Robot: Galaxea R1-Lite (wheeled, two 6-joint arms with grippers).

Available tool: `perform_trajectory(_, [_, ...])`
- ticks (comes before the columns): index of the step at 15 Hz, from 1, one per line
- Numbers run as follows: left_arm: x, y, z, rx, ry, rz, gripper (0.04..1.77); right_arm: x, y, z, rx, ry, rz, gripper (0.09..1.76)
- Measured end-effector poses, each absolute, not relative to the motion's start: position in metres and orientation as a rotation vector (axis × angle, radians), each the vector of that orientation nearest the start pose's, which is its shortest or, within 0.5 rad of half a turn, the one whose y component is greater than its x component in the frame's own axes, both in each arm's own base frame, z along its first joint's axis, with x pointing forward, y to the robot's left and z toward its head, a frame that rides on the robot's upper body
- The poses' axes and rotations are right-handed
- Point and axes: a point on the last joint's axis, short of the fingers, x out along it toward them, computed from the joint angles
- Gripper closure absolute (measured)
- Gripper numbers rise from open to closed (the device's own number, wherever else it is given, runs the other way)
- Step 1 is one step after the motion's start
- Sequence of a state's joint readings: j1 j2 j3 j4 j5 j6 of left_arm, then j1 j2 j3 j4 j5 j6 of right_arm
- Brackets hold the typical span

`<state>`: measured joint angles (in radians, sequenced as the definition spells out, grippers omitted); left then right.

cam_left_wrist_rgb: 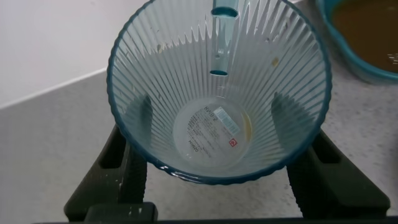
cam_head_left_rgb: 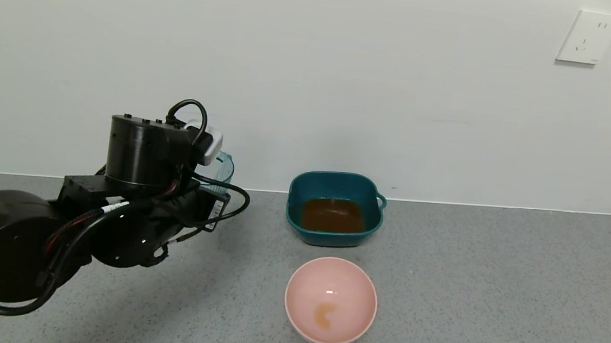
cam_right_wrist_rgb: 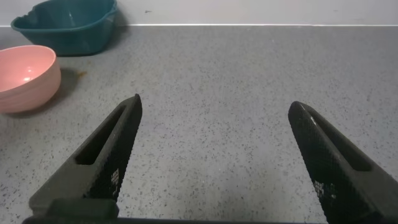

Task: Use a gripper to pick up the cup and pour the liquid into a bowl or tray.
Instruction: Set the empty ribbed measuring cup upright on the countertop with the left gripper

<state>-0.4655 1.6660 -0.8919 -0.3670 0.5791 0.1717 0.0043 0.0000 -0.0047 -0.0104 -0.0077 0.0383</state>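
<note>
Left wrist view: I see the left gripper (cam_left_wrist_rgb: pixel 219 177) with a finger (cam_left_wrist_rgb: pixel 127 168) pressed against each side of the ribbed blue cup (cam_left_wrist_rgb: pixel 219 93). The cup is empty except for a faint residue near its base label. In the head view, the cup (cam_head_left_rgb: pixel 222 171) sits behind the wrist at roughly 9 o'clock from the teal basin (cam_head_left_rgb: pixel 331 184), well apart from it. The tea-brown liquid (cam_head_left_rgb: pixel 333 215) already lies in the basin. I judge the pour complete; the next move calls for setting the cup upright on the grey counter (cam_head_left_rgb: pixel 492 295) and releasing. The pink bowl (cam_head_left_rgb: pixel 331 300) at 6 o'clock from the basin holds only a stain. The right gripper (cam_right_wrist_rgb: pixel 217 162) hangs idle, spread wide.
</note>
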Motion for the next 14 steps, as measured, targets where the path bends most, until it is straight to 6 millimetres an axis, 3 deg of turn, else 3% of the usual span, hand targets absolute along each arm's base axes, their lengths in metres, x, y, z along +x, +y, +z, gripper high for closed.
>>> perform_trajectory(5, [0.254,-0.111,0.173,0.187,0.413,0.078,0.54,-0.023,0.0,0.078,0.038,-0.015,-0.003,0.14])
perform_trajectory(9, [0.257,-0.096,0.155,0.103,0.334,0.094,0.54,-0.023,0.0,0.078,0.038,-0.015,-0.004,0.14])
perform_trajectory(14, [0.259,-0.086,0.117,0.1,0.356,0.112,0.54,-0.023,0.0,0.078,0.038,-0.015,-0.003,0.14])
